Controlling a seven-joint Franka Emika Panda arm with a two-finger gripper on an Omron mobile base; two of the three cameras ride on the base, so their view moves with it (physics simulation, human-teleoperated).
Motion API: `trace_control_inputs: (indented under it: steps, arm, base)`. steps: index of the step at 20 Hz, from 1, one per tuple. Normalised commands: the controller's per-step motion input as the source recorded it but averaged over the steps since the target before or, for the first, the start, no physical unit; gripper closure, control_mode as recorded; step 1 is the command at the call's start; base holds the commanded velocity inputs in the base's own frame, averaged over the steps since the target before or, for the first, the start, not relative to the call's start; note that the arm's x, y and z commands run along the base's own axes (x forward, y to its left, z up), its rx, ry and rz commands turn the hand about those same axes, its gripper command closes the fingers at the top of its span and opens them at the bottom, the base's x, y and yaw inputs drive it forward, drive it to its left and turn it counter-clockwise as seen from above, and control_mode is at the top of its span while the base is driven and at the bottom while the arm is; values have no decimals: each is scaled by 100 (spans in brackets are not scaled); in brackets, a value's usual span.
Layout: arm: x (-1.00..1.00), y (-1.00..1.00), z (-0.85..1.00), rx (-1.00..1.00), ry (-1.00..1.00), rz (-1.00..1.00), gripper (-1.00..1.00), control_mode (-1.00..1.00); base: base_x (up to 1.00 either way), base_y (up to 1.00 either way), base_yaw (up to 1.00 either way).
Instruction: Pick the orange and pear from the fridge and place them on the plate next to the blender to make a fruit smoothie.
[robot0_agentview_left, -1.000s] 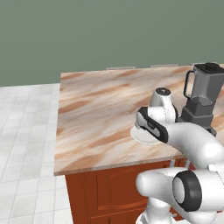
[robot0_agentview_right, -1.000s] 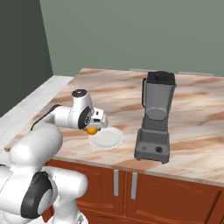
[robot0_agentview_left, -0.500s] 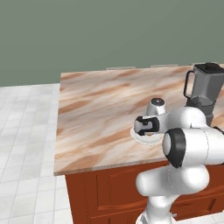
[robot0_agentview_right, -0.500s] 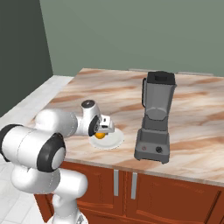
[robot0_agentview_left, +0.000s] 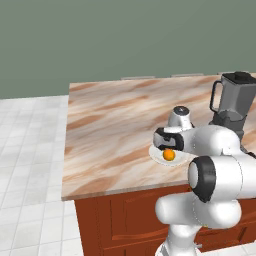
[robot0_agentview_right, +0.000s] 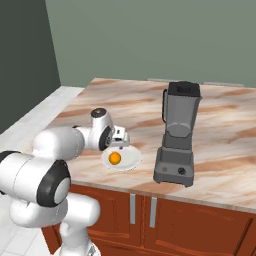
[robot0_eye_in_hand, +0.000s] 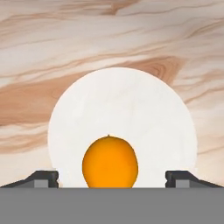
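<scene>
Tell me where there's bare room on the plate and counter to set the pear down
The plate is bare across its far half; the orange sits a little off the middle, towards the gripper, whose fingertips stand wide on either side. The marble counter is bare beyond the plate and off to the robot's left. It is crowded where the blender stands beside the plate.

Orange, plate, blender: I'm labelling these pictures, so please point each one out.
orange (robot0_eye_in_hand: 110, 162), hand view, middle of its skin.
plate (robot0_agentview_right: 131, 160), right base view, bare right part.
blender (robot0_agentview_right: 180, 114), right base view, jug's front.

Smooth orange (robot0_eye_in_hand: 110, 162), matt plate (robot0_eye_in_hand: 127, 105), marble counter (robot0_agentview_left: 115, 120).
</scene>
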Motion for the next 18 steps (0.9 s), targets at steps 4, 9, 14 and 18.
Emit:
trace_control_inputs:
  steps: [4,9,14,18]
  arm:
    - [-56,17,96,0,0,0,-100,-100]
    - [-100,35,82,3,0,0,-100,-100]
    - [-100,20,44,6,0,0,-100,-100]
    - [-93,0,19,1,-8,0,-100,-100]
  base:
    - [0,0,0]
    - [0,0,0]
    - [0,0,0]
    - [0,0,0]
